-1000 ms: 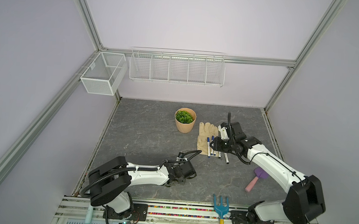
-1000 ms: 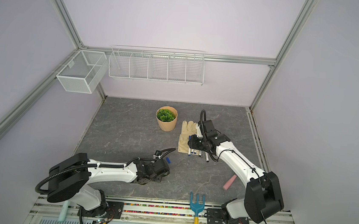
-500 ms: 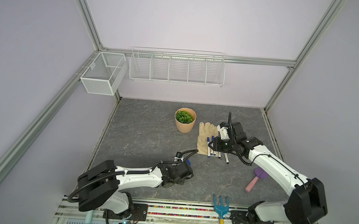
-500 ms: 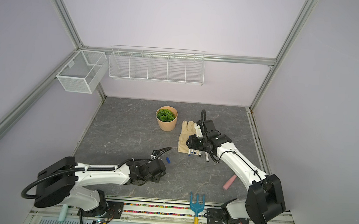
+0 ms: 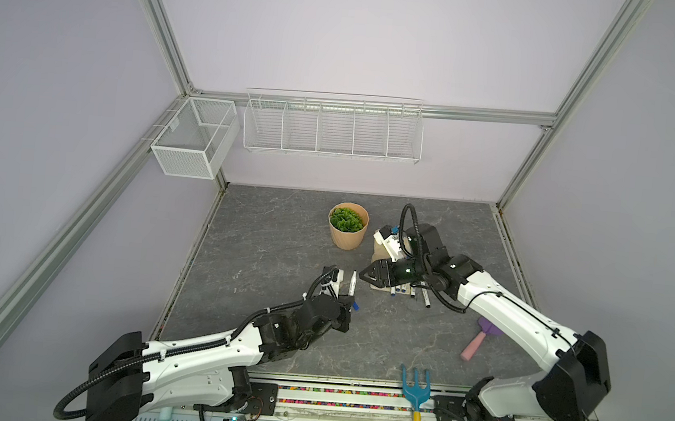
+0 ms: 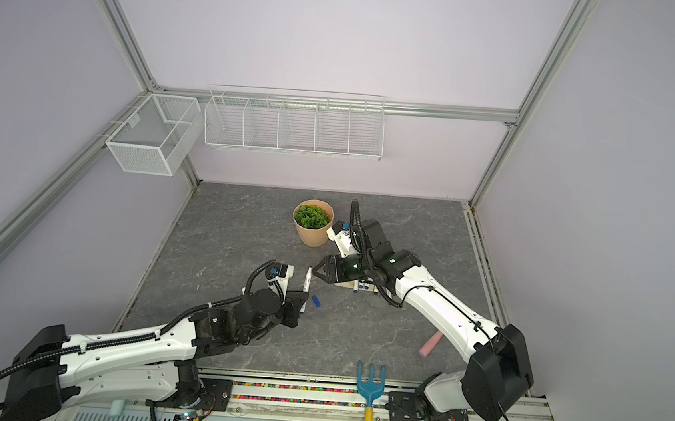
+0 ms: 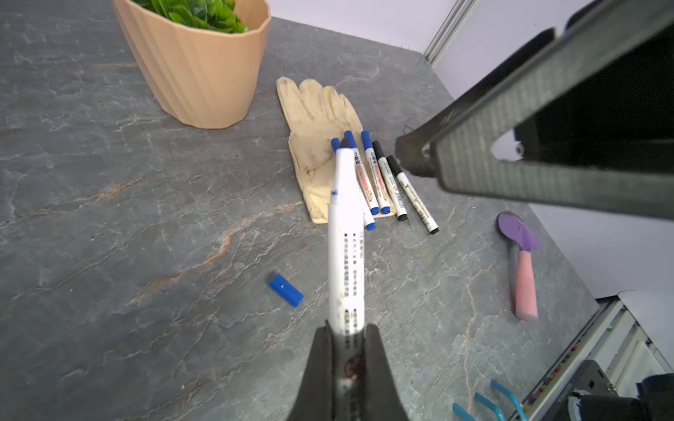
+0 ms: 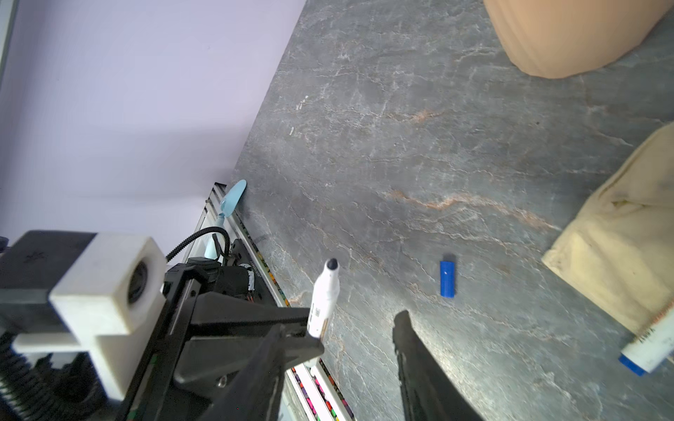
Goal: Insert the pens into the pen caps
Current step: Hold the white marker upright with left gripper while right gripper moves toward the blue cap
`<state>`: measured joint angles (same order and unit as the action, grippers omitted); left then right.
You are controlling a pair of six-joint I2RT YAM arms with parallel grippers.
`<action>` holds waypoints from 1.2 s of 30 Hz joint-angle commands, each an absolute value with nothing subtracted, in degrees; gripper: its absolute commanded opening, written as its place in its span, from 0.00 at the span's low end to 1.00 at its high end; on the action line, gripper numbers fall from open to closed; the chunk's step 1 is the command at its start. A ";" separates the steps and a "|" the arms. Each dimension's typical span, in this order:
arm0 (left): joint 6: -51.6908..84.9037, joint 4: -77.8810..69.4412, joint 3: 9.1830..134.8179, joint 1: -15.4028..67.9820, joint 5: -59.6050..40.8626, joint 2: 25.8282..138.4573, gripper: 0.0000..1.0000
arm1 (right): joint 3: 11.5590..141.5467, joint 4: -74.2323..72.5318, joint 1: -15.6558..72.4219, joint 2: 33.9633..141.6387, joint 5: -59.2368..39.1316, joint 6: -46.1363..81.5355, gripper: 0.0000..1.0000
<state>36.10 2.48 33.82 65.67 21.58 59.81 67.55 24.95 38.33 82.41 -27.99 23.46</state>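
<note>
Pen point(image 7: 344, 248), uncapped, sits clamped at its butt end in L gripper point(image 7: 345, 333), tip up, axis approx 12–6 in both top views. Blue cap point(image 6: 316, 300) lies flat on table point(image 6: 242, 232) at that gripper's 3 o'clock, axis approx 10–4. R gripper point(image 6: 316, 272), jaws apart & empty, hovers at cap's 12, so R looks nearer for pickup. Can't tell cap's open end. Capped pens point(image 7: 379, 182) on glove point(image 7: 313, 120) are mostly blocked in top views.

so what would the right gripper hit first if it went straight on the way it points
Probably the pen held in the left gripper, just ahead of the right gripper; depth unclear.
</note>
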 commanded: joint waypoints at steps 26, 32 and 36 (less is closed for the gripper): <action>33.13 -4.31 33.40 65.92 23.19 58.57 0.32 | 71.02 26.75 40.72 85.31 -35.49 20.45 0.09; 34.77 -6.00 31.13 65.92 22.40 58.43 0.37 | 71.45 26.19 40.46 84.45 -37.13 21.43 0.09; 34.08 -7.12 31.70 65.85 20.73 59.64 0.32 | 71.63 26.09 40.42 84.06 -37.29 21.71 0.09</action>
